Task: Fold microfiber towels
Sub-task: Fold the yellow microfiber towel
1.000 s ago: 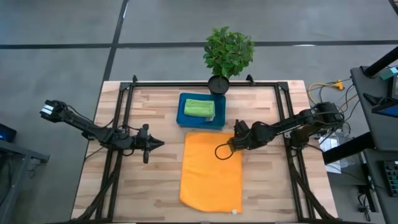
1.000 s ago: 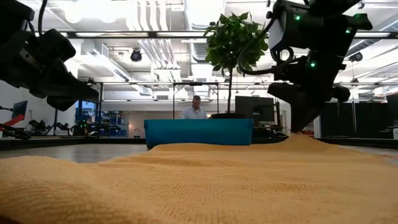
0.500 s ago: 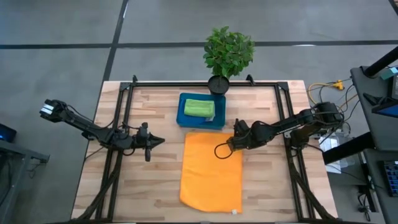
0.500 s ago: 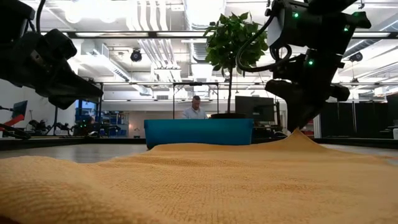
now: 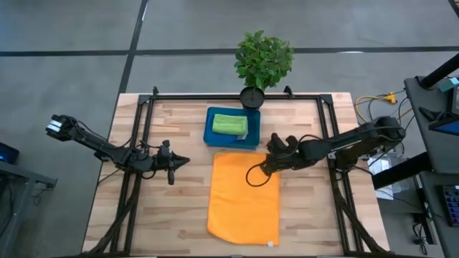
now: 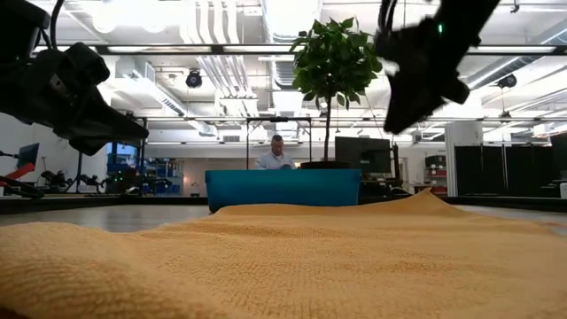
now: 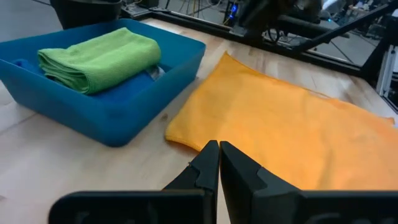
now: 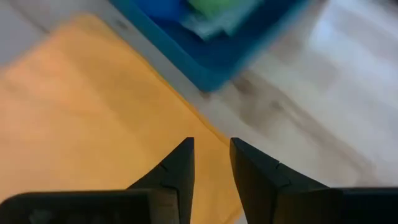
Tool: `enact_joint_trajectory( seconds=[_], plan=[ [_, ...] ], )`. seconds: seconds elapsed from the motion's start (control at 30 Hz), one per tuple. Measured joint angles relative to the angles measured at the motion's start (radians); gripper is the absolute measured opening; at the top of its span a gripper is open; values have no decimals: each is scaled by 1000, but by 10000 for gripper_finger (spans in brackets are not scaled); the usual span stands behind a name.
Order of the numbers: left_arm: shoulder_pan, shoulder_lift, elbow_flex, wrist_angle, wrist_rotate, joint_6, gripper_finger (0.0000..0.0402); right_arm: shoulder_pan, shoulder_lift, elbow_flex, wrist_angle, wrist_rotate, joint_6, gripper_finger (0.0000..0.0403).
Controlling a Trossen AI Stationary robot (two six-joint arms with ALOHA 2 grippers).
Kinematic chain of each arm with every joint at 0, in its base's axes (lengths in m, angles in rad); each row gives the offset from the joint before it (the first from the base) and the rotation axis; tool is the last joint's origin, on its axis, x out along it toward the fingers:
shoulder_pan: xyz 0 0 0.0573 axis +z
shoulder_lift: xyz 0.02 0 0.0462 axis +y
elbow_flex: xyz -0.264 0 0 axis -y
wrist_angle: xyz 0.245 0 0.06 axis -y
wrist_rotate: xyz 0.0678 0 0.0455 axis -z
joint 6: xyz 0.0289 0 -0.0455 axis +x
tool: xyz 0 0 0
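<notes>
An orange towel (image 5: 244,197) lies flat on the wooden table, a long rectangle reaching from the blue tray to the near edge. A folded lime green towel (image 5: 229,125) lies in the blue tray (image 5: 212,136), with some bright blue cloth (image 7: 134,84) under it. My right gripper (image 8: 211,144) hangs open in the air over the orange towel's far right corner (image 8: 186,102), touching nothing. My left gripper (image 7: 219,146) is shut, held above the table to the left of the orange towel (image 7: 280,130), pointing toward it.
A potted plant (image 5: 262,64) stands at the table's far edge behind the tray. Black frame rails (image 5: 140,136) run along both sides of the table. Bare wood lies left and right of the orange towel. A person (image 6: 278,152) sits in the room beyond.
My right gripper has let go of the orange towel's far right corner, opened, and risen clear of it, tipping as it went. The corner stays on the table as a low bump.
</notes>
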State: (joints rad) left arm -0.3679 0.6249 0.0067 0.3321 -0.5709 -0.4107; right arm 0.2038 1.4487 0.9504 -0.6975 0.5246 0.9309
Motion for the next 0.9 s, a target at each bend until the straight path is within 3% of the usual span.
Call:
enact_joint_trajectory(
  seconds=[0.23,0.37,0.53,0.77,0.9],
  plan=[
    [0,18,0,11,11,-12,0,-1,-110,36,-5,20,-75,90],
    [0,35,8,117,12,-255,0,19,-173,29,1,7,-72,84],
    [2,70,25,370,4,-336,0,97,-217,4,-1,-84,-61,78],
    [2,143,29,723,56,-468,0,258,-201,-40,15,-79,112,81],
    [0,199,31,857,115,-544,0,342,-164,-92,210,-79,158,80]
  ],
)
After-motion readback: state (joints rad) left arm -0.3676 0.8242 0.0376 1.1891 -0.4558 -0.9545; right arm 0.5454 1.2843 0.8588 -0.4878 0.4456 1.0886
